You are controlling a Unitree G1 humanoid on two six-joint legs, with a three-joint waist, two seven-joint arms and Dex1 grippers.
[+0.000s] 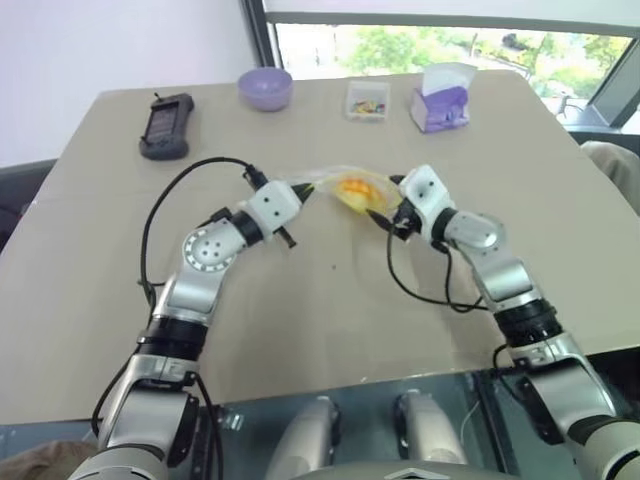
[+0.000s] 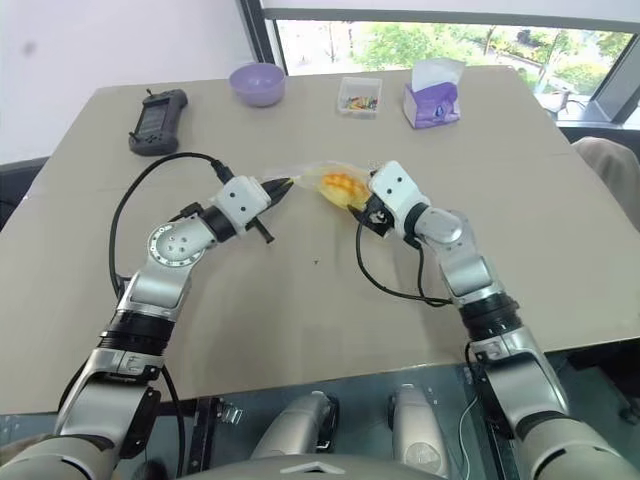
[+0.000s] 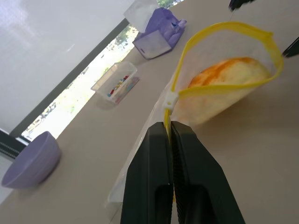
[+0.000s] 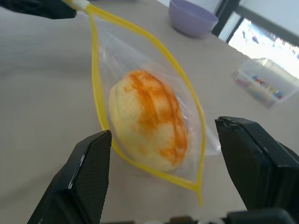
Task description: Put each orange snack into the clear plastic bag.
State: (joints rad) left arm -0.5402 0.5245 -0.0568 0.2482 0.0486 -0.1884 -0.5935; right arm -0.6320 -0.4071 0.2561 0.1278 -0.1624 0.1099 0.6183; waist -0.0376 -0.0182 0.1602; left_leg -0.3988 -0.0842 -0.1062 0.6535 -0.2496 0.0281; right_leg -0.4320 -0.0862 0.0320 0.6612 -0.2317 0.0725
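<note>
The clear plastic bag [image 1: 338,180] hangs a little above the table with its yellow-edged mouth gaping. One orange snack [image 4: 147,116], a round orange-yellow bun, lies inside it [image 3: 229,79]. My left gripper [image 3: 167,128] is shut on the end of the bag's yellow seal strip, beside the white slider. My right gripper [image 4: 164,129] is open on the other side of the bag, facing the mouth, one finger [image 4: 88,172] to each side, not touching the bag. In the left eye view the right gripper [image 1: 388,200] sits just right of the bag.
At the back of the tan table [image 1: 300,310] stand a purple bowl [image 1: 265,88], a small clear box of coloured bits [image 1: 367,100] and a purple tissue pack [image 1: 441,100]. A black handheld device [image 1: 166,125] lies at back left. Black cables loop from both wrists.
</note>
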